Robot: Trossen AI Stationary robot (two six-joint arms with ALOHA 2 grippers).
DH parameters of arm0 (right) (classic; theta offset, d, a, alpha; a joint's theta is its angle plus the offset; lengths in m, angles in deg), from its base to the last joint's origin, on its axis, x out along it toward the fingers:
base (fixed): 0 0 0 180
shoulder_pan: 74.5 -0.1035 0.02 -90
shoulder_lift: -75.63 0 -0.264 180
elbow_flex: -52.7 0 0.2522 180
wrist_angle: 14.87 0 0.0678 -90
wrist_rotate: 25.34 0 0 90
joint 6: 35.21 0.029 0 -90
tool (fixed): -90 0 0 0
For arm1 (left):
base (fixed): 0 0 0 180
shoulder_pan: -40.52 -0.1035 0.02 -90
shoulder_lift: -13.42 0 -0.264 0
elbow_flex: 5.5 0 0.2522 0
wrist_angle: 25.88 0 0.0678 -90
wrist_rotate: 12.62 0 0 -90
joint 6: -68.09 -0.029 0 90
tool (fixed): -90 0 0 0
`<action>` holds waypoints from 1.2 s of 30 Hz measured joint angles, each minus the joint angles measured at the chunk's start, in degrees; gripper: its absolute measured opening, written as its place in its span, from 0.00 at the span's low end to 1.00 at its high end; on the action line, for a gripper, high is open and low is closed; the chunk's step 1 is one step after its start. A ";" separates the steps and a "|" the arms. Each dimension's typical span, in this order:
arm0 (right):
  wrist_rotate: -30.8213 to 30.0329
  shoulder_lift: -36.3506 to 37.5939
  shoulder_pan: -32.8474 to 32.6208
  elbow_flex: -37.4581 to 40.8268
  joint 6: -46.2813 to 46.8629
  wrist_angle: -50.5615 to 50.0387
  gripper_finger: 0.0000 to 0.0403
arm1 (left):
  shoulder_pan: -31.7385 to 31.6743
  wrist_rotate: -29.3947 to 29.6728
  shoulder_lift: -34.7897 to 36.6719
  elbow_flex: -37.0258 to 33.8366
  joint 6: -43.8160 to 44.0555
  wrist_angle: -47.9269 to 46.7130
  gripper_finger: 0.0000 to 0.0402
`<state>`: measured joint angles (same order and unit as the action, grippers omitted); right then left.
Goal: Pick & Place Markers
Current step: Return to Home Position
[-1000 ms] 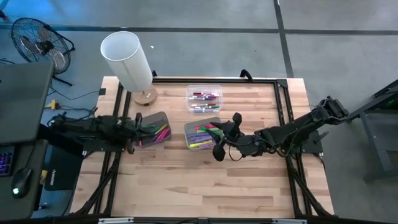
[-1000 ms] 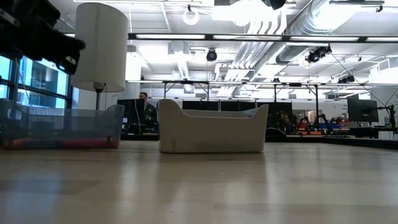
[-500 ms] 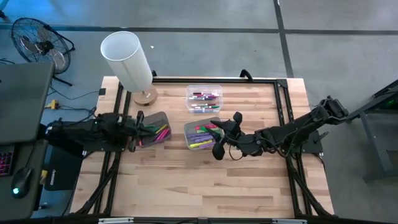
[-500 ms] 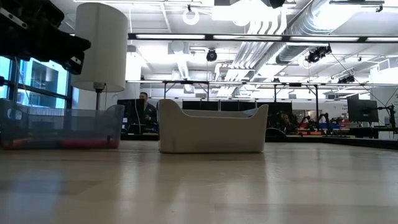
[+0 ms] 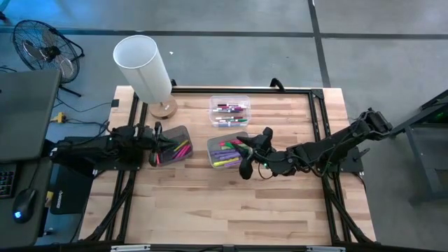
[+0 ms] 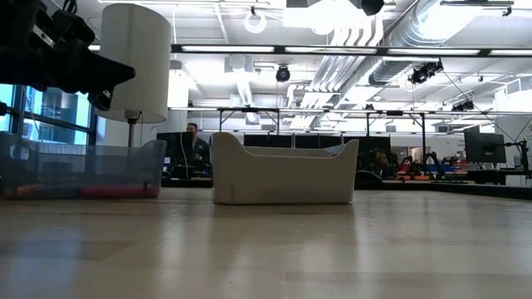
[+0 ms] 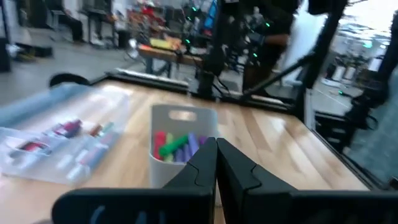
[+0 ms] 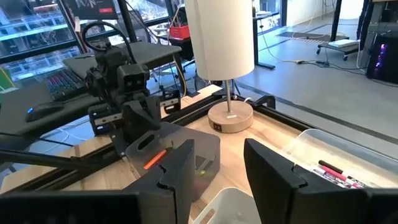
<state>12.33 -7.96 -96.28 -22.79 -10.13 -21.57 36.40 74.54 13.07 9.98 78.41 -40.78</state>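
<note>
jaws pressed shut, our left gripper (image 5: 154,142) hangs at the rim of the dark bin (image 5: 179,130); we see our right gripper (image 5: 254,152) partly open beside the pale bin (image 5: 210,148) holding markers (image 5: 226,152).

High view: bright, even overhead light. Soft short shadows under arms on table (image 5: 280,203). White lampshade (image 5: 142,66) nearly blown out.

Low view: ceiling strip lights (image 6: 249,48) glare. Daylight through window (image 6: 50,104) at left. Left arm (image 6: 58,58) mere silhouette against them. Near tabletop out of focus, dull sheen.

Left wrist view: blurred all over, one far corner washed out white.

Right wrist view: clear, evenly lit. Right gripper (image 8: 217,149) dark, nearly featureless.
</note>
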 joint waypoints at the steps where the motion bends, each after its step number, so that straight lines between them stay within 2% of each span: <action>1: 0.00 0.00 0.00 0.00 0.00 -0.08 0.31 | -0.01 0.63 -0.05 -0.58 -0.15 1.10 0.00; 6: 0.16 0.00 0.00 0.00 -0.36 -0.81 0.30 | 0.00 2.09 -0.01 -0.90 -1.64 1.19 0.00; 14: 0.73 0.00 0.00 0.02 -8.70 -7.45 0.30 | 0.00 3.00 -0.05 -0.94 -3.73 1.63 0.00; 19: 8.47 0.01 0.64 0.93 -8.44 -19.13 0.29 | 0.00 2.97 -0.05 -0.99 -4.05 1.78 0.00; 22: 13.63 0.00 1.59 4.89 -7.23 -20.70 0.25 | 0.00 2.96 -0.05 -0.99 -4.03 1.80 0.00; 30: 26.72 2.79 3.09 20.03 -7.57 -10.61 0.02 | 0.00 2.92 -0.05 -1.01 -4.03 1.83 0.00; 32: 29.40 5.94 3.44 24.77 -7.23 -7.50 0.02 | 0.00 2.91 -0.05 -1.01 -4.03 1.85 0.00; 36: 31.08 15.41 4.20 34.60 -7.10 -0.92 0.03 | 0.00 2.90 -0.05 -1.01 -4.03 1.85 0.00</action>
<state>43.41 7.45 -92.08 11.81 -17.23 -22.48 36.40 77.45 13.01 8.97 74.38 -38.93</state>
